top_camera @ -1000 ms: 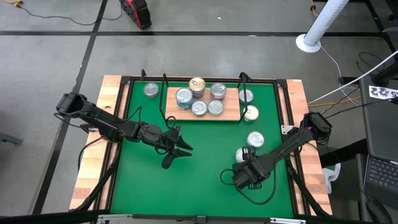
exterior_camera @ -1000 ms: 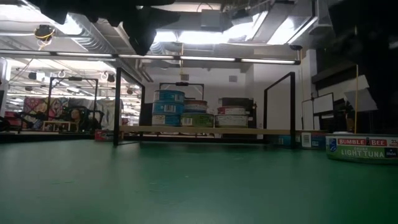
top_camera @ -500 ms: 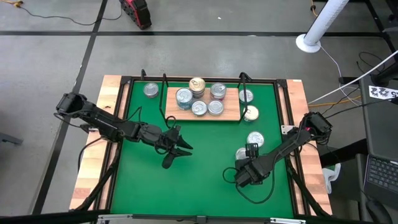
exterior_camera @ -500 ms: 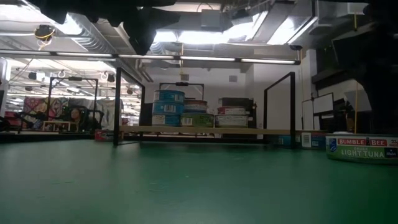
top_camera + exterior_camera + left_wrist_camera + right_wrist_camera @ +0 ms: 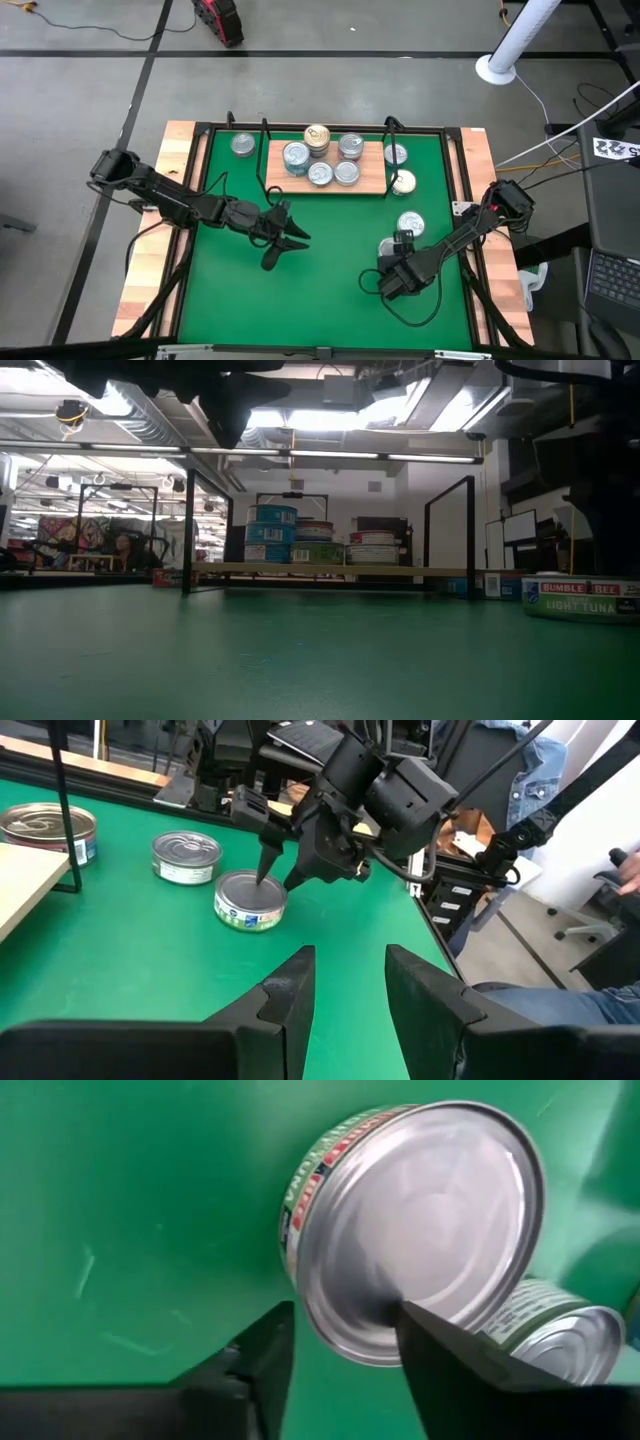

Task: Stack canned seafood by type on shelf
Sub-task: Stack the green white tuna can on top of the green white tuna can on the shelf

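Note:
The light wooden shelf (image 5: 372, 180) with black wire posts sits near the table's far edge and carries several tins, some stacked (image 5: 317, 138), the blue ones three high. More tins stand on the green mat: one left of the shelf (image 5: 243, 145), two to its right (image 5: 396, 153) (image 5: 403, 182), and two nearer (image 5: 410, 222) (image 5: 386, 246). My right gripper (image 5: 340, 1315) is open and points down at the nearest tin (image 5: 420, 1220); one finger is over its lid and the other outside its rim. My left gripper (image 5: 290, 240) waits open at mid-table. My right gripper comes at the silver-lidded tin from above, slanting. One fingertip (image 5: 405, 1312) lies over the lid's near edge (image 5: 375, 1295); the other (image 5: 278, 1325) stands beyond the rim. Whether either touches the tin I cannot tell. The tin stands flat on the mat.
A second tin (image 5: 555, 1340) stands close beside the one under my right gripper. The Bumble Bee light tuna tin (image 5: 580, 598) shows in the low view. A raised wooden and black frame (image 5: 190, 190) borders the mat. Open mat lies between the two arms.
My right gripper has moved a little toward the table's far edge, closing in on the nearest tin and now covering part of it from above. The left arm and the tins have stayed put.

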### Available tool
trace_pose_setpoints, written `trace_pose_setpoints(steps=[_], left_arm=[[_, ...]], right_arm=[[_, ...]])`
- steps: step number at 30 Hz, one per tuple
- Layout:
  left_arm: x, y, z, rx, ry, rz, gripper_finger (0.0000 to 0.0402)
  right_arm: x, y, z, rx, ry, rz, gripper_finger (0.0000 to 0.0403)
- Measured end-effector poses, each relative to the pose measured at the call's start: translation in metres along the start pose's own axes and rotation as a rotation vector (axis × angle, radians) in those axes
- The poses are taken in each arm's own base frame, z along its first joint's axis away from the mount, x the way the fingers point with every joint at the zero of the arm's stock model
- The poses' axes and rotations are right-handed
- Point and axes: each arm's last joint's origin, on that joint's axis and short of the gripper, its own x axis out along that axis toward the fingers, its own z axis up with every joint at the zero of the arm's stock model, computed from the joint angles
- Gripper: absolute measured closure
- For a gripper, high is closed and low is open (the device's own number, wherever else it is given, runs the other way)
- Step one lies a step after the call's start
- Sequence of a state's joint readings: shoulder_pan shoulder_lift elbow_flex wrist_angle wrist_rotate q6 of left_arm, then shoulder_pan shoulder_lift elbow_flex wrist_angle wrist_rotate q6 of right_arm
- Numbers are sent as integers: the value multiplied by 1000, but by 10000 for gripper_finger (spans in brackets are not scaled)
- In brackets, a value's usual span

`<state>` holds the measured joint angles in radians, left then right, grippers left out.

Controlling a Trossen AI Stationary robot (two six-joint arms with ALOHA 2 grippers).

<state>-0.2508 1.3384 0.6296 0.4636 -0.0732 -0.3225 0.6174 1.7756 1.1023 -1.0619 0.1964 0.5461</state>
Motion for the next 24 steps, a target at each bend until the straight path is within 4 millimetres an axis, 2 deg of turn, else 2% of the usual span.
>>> trace_pose_setpoints(steps=[7,12,18,24], left_arm=[[3,0,3,9,-57,26,283],[18,1,-3,70,-118,16,283],[42,5,-22,136,-122,18,283],[77,5,-28,247,-91,31,283]], right_arm=[[0,0,4,7,-61,-39,336],[-1,0,7,15,-104,-55,384],[-1,0,8,18,-123,-54,399],[-1,-1,12,33,-146,-45,401]])
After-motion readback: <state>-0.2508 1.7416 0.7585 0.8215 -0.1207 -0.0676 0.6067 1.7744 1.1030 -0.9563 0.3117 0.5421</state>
